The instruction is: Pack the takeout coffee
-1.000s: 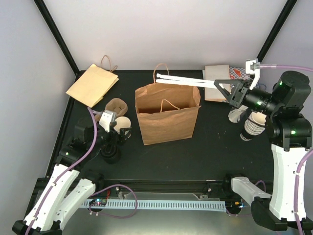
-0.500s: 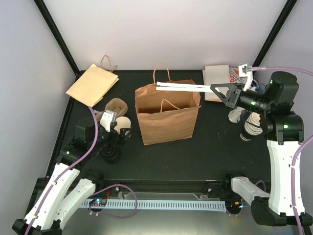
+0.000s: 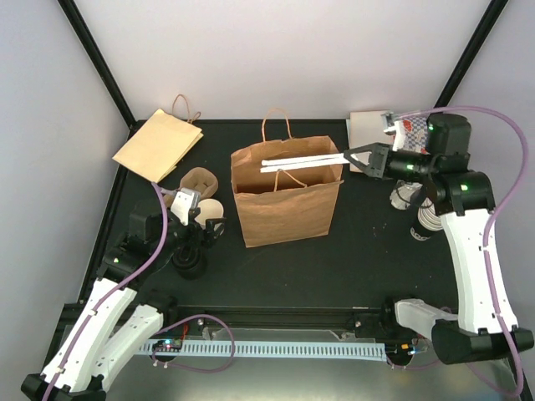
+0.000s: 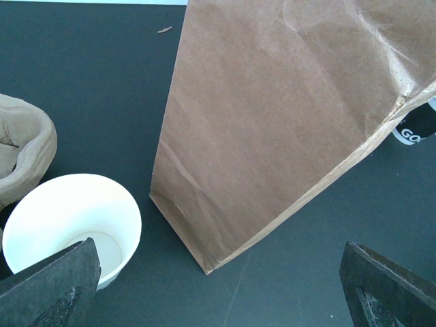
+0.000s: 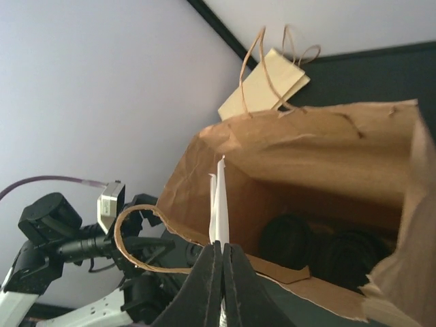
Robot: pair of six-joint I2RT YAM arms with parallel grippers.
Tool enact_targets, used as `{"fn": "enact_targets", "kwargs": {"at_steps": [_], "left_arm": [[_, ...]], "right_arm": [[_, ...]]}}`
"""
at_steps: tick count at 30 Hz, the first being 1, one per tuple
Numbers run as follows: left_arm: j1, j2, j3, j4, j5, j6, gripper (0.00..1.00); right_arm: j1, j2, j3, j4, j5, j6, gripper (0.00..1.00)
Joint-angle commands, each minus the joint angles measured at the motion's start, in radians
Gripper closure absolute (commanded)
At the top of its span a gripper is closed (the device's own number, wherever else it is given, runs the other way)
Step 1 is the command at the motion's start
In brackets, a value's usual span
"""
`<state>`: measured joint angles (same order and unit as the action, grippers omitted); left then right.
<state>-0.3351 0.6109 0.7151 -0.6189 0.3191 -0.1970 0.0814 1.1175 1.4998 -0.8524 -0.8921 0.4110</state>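
My right pincer (image 5: 219, 246) is pressed tight on two long white sticks (image 3: 301, 161), and they reach out level over the open mouth of the standing brown paper bag (image 3: 288, 209). Over on the other side, my left pincer (image 4: 218, 269) is spread wide, well above the table beside the bag. The takeout coffee (image 4: 71, 218) stands mouth up on the black table (image 3: 368, 251), below that pincer's left finger, just beside the brown cup carrier (image 3: 198, 180).
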Motion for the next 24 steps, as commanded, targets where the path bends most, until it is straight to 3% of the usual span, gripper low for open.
{"fn": "enact_targets", "kwargs": {"at_steps": [1,6,10,11,13,15,20,24], "left_arm": [[0.002,0.000,0.003,0.029,0.023,0.012,0.01],[0.002,-0.007,0.001,0.030,0.020,0.011,0.01],[0.002,-0.009,0.001,0.029,0.018,0.010,0.01],[0.002,-0.008,0.001,0.029,0.018,0.011,0.01],[0.002,-0.005,0.000,0.029,0.019,0.011,0.01],[0.002,-0.005,0.000,0.030,0.019,0.012,0.01],[0.002,-0.004,0.001,0.028,0.020,0.010,0.01],[0.002,0.001,0.001,0.029,0.020,0.011,0.01]], "right_arm": [[0.090,0.070,0.044,-0.060,0.056,-0.023,0.98],[0.146,0.165,0.136,-0.171,0.152,-0.069,0.98],[0.150,0.191,0.173,-0.187,0.178,-0.082,0.90],[0.150,0.191,0.174,-0.186,0.186,-0.083,0.85],[0.151,0.189,0.178,-0.185,0.204,-0.083,0.58],[0.150,0.185,0.186,-0.185,0.227,-0.087,0.44],[0.150,0.145,0.207,-0.170,0.327,-0.090,0.23],[0.150,0.090,0.183,-0.136,0.414,-0.098,0.15]]}}
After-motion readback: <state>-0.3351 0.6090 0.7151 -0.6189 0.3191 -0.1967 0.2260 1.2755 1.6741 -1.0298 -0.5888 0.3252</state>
